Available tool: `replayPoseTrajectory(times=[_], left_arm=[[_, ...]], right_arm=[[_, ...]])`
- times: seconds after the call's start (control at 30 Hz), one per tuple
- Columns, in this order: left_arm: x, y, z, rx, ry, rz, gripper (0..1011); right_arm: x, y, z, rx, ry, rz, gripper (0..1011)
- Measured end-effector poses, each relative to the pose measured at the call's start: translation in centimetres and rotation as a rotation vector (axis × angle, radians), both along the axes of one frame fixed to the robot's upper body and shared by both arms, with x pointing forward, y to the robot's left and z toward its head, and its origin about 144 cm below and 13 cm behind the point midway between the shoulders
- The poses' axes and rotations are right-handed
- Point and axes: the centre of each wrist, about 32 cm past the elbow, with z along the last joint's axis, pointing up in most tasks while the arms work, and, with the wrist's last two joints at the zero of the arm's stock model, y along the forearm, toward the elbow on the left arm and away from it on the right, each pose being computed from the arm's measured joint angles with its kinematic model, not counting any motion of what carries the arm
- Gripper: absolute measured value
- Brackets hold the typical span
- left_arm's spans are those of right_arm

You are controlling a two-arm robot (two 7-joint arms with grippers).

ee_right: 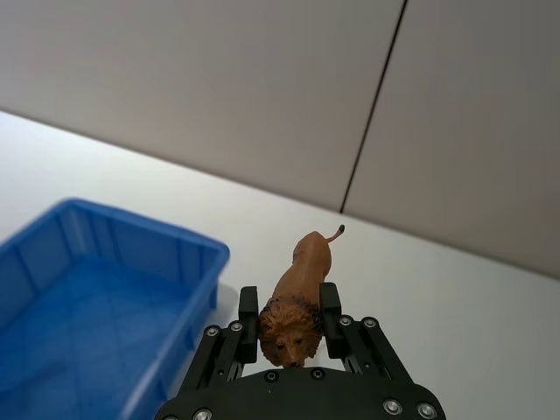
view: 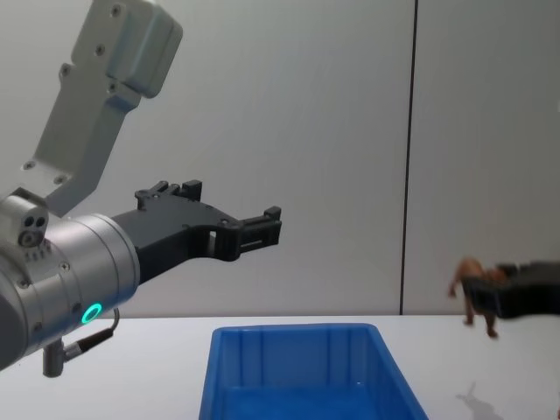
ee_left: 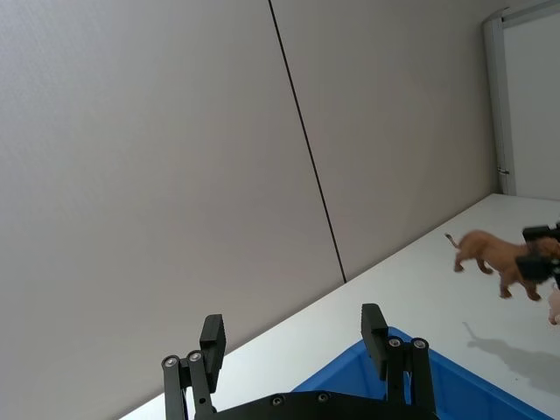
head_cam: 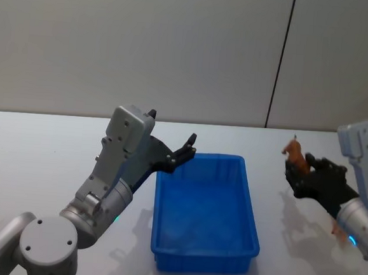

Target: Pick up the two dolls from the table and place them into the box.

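Note:
A reddish-brown lion doll (head_cam: 295,156) hangs in the air to the right of the blue box (head_cam: 252,210), above the white table (head_cam: 42,158). My right gripper (head_cam: 294,169) is shut on its head end, tail pointing away (ee_right: 302,271). The lion also appears in the chest view (view: 472,278) and the left wrist view (ee_left: 494,255). A small pale tan-pink shape (head_cam: 339,230), apparently the other doll, peeks out from under my right forearm. My left gripper (head_cam: 188,147) is open and holds nothing, raised over the box's rear left corner (ee_left: 293,324).
The box's floor (ee_right: 79,315) looks bare. A grey wall with a dark vertical seam (head_cam: 279,62) stands behind the table. Open tabletop lies to the left of the box and between the box and my right arm.

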Motion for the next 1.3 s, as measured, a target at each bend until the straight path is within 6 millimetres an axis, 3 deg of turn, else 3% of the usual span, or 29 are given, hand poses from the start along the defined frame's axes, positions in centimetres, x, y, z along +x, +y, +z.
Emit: replayPoseTrajectory(times=[0.57, 1.23, 1.3], left_arm=[[0.0, 0.0, 0.0, 0.0, 0.0, 0.0, 999], [0.0, 0.0, 0.0, 0.0, 0.0, 0.0, 999], [0.0, 0.0, 0.0, 0.0, 0.0, 0.0, 999]], right_arm=[[1.1, 1.6, 2.8, 0.14, -0.072, 0.188, 404], [2.1, 3.2, 3.5, 0.263, 0.154, 0.305, 405], [2.3, 3.3, 3.4, 0.267, 0.184, 0.307, 456]])
